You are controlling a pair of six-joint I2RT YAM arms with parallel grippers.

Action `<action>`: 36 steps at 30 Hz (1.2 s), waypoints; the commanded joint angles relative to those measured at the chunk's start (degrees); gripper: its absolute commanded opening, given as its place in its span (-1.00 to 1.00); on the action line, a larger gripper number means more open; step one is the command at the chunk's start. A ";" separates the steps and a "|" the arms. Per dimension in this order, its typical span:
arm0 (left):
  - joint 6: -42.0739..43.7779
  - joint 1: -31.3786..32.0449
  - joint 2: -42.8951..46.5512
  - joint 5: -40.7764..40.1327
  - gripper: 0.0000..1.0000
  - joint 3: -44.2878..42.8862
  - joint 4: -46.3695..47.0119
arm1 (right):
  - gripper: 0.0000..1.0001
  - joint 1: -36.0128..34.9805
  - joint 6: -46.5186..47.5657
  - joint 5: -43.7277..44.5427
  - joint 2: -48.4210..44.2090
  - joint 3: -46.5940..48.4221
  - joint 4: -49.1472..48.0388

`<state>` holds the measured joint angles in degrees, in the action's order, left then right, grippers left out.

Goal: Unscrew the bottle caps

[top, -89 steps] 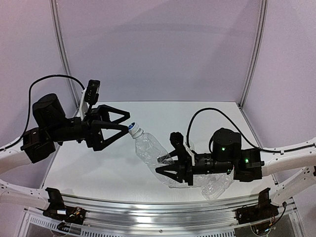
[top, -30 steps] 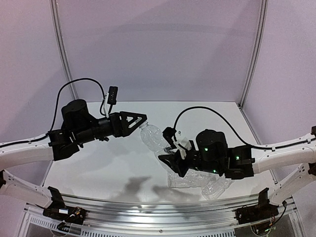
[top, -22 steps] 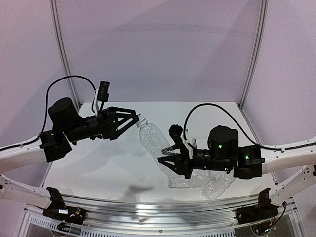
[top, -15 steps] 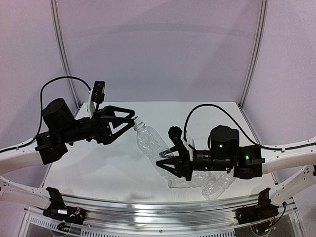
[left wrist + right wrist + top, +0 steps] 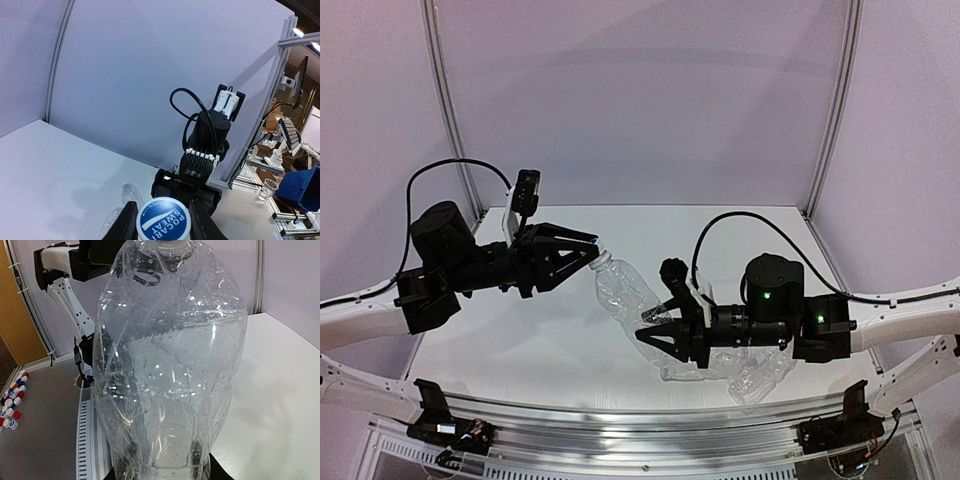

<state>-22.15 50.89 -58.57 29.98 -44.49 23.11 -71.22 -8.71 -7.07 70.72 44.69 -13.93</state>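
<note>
Bottle: the bottle (image 5: 620,288) is held off the table (image 5: 520,340), near mid-table in the top view. Its neck points to 10 o'clock and its base to 4 o'clock.
Right claw: the right claw (image 5: 648,335) is clamped on the lower body of the bottle, which fills the right wrist view.
Left claw: the left claw (image 5: 592,250) is at the neck end. In its wrist view the two fingers press the cap's sides at 9 and 3 o'clock, so it grips the cap.
Cap: the cap (image 5: 164,218) sits on the neck, blue top facing the left wrist camera. No gap shows between it and the bottle.
Done: nothing that can be confirmed; the one cap in clear sight is on.
In hand: a twist on this cap, likely not the first, as the left claw was already at it earlier.
Left: turn this cap off, then deal with the spare bottles (image 5: 760,378) lying at 5 o'clock, partly under the right arm. Whether they carry caps cannot be told.
Writing: the cap top reads "POCARI SWEAT" in white on blue, with "OPEN" and a curved arrow along the rim.
Labels: the bottle is clear and crinkled, with no label.
Elsewhere: the floor caps (image 5: 12,402), small and coloured, lie at 8 o'clock in the right wrist view; nothing on them can be read.
</note>
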 commanded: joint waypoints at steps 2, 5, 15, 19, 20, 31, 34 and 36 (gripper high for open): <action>0.84 0.31 0.39 -1.34 -0.41 -1.33 -2.85 | -1.00 0.12 -0.22 0.57 0.39 0.08 -0.33; 0.21 0.92 0.22 -4.49 -0.46 -2.10 -4.66 | -1.00 0.17 -0.07 3.31 0.83 0.48 0.49; -12.18 4.56 -3.64 -34.27 -0.46 -2.53 -10.99 | -1.00 -0.04 -0.68 22.92 8.12 6.37 8.82; -16.44 4.40 -6.74 -37.44 -0.46 -3.72 -13.52 | -1.00 -1.87 0.68 31.65 12.77 10.52 13.19; -16.93 4.47 -7.02 -38.05 -0.47 -4.14 -14.43 | -1.00 -2.27 0.95 33.06 13.94 11.59 13.53; -21.92 -1.87 -2.70 -36.80 -0.48 0.95 -13.55 | -1.00 -3.20 2.30 35.27 20.19 16.17 18.23; -22.89 -5.67 -2.30 -33.56 -0.48 2.35 -12.25 | -1.00 -3.14 2.40 34.54 20.34 16.23 18.28; -21.21 -6.86 -2.26 -34.31 -0.49 2.39 -12.92 | -1.00 -3.16 2.22 35.26 20.20 16.23 18.47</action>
<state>-43.33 46.59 -61.30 -6.76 -43.48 9.43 -73.87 -6.85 27.29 90.41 59.22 3.38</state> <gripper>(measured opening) 0.310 0.352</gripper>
